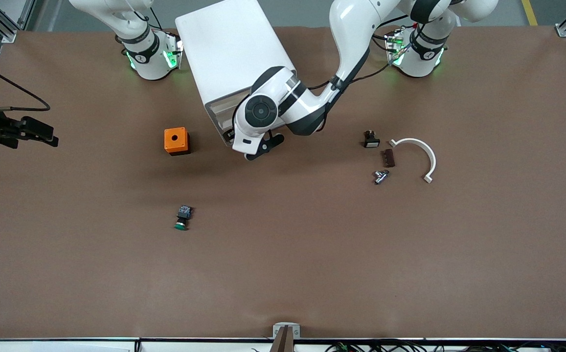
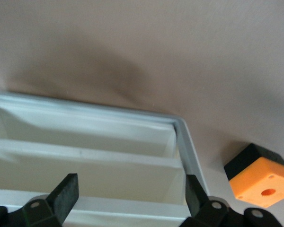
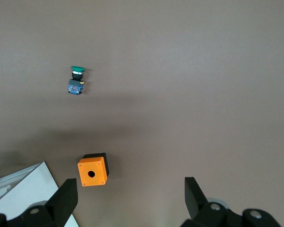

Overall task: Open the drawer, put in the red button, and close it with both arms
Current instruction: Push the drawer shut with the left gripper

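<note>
Two white robot arms work at a brown table (image 1: 312, 254) on which a big white cabinet (image 1: 229, 49) stands between their bases. The left arm reaches across to the cabinet's face, its left end effector (image 1: 264, 148) (image 2: 130, 198) hanging with fingers spread wide and empty over the stacked white drawer fronts, near the cabinet's corner toward the right arm's end. Whether the top drawer (image 1: 218, 106) is pulled out cannot be told. The right end effector (image 3: 130, 196) hangs high over the table, fingers likewise apart and holding nothing, to one side of the orange box (image 1: 176, 141) (image 3: 92, 171) beside that corner. A green-capped button (image 1: 182, 217) (image 3: 76, 80) lies on its side nearer the front camera than the box. The red button shows in no view. Toward the left arm's end lie a small black part (image 1: 371, 139), a brown block (image 1: 388, 158), a metal fitting (image 1: 380, 176) and a curved white bracket (image 1: 417, 156).
</note>
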Controlling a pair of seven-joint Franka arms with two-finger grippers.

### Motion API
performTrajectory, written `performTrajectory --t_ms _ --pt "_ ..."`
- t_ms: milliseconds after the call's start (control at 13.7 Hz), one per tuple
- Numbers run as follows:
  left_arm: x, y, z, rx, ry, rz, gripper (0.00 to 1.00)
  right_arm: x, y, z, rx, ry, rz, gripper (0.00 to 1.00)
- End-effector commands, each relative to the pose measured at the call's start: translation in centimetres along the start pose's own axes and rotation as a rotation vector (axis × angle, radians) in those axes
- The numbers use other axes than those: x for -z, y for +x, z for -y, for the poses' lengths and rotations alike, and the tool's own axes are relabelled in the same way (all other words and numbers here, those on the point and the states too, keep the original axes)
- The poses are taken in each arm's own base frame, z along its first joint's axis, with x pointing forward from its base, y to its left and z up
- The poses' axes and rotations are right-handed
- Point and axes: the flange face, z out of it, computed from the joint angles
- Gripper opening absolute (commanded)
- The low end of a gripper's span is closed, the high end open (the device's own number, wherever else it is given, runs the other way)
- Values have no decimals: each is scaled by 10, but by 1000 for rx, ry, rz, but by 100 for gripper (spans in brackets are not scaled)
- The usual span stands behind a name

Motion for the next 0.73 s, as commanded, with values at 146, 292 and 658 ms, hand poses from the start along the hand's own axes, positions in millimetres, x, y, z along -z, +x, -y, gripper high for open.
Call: performTrajectory --t_ms 146,292,658 --pt "-12 -10 5 45 3 100 99 5 2 -3 11 17 -12 100" --pt "-13 -8 6 45 6 100 99 5 2 -3 12 17 -11 100" --pt "10 13 4 50 -33 50 99 5 0 -11 41 5 -7 100"
